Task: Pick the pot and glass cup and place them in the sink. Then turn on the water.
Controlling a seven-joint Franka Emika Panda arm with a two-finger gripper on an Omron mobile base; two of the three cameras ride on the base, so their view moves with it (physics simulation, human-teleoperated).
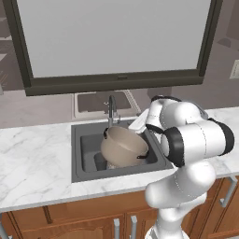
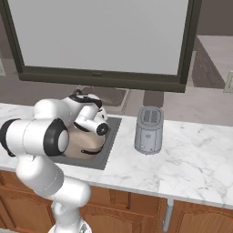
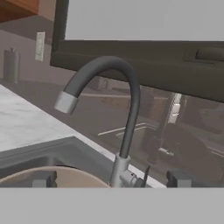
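The taupe-grey pot (image 1: 123,145) lies tilted inside the dark sink (image 1: 77,154), its pale interior facing up; it also shows behind the arm (image 2: 89,142). A small dark shape beside it on the basin floor looks like the glass cup (image 1: 99,161). The dark curved faucet (image 3: 127,100) stands at the sink's back edge, and no water falls from its spout (image 3: 66,103). My gripper (image 3: 110,179) is open, level with the faucet base and its small lever (image 3: 146,174), with one fingertip (image 3: 43,178) on either side. The pot's rim (image 3: 57,176) sits just below.
A grey toaster (image 2: 149,130) stands on the marble counter (image 2: 191,159) right of the sink. A large dark-framed window (image 1: 116,42) runs behind the faucet. My own elbow (image 1: 196,140) hangs over the counter's right side.
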